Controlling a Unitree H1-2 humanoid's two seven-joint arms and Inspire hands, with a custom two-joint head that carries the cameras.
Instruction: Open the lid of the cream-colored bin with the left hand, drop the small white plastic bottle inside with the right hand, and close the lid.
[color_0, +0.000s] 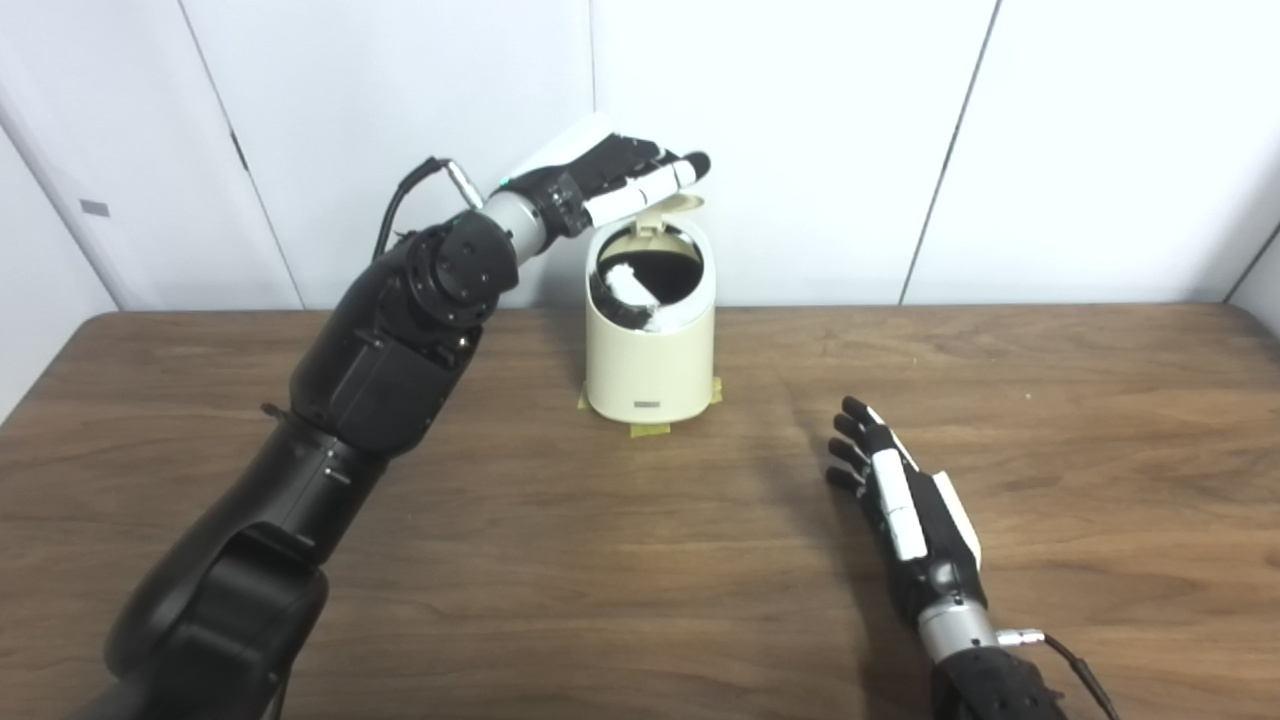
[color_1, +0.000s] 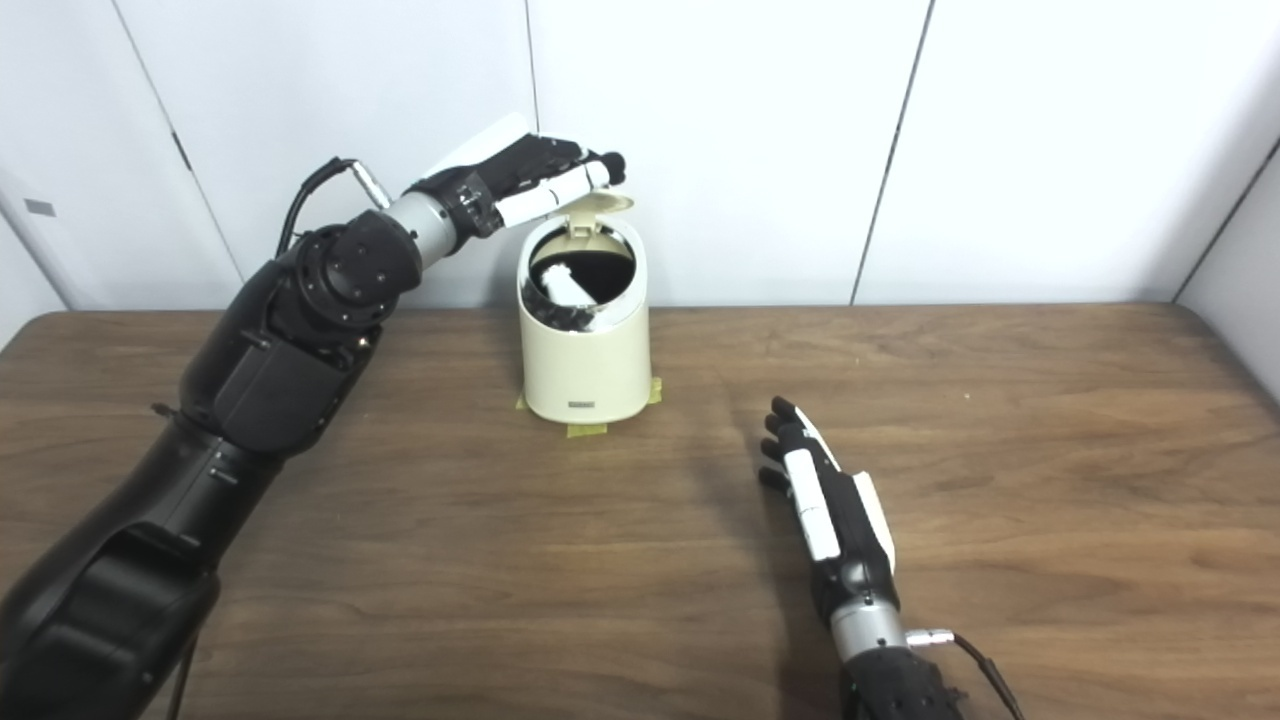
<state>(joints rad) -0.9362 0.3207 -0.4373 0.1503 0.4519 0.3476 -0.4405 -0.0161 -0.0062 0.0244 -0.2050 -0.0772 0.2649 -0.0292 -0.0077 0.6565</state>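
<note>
We find the cream-colored bin (color_0: 650, 360) standing upright toward twelve o'clock on the counter (color_0: 620, 560), its foot fixed by yellow tape tabs (color_0: 648, 430) — presumably so it does not slide when the lid is worked. The lid (color_0: 672, 205) is tipped up on its hinge at the bin's far rim. Our left robot hand (color_0: 625, 180) reaches in from ten o'clock and lies over the raised lid with its fingers stretched out nearly straight and close together; it grasps nothing, but seems to rest against the lid's top edge, though we cannot tell whether there is real contact.

The small white plastic bottle (color_0: 632, 290) is already inside the bin, lying aslant against the dark interior on the nine o'clock side of the opening.

Our right robot hand (color_0: 900, 500) waits at about four o'clock from the bin, well apart from it, low over the counter or on it, fingers extended and slightly spread, empty (its part of the job looks finished, which would explain why it is parked out of the way).

What remains, as we judge it, is the closing — the left robot hand is well placed above the lid to press it forward and down over the opening.
</note>
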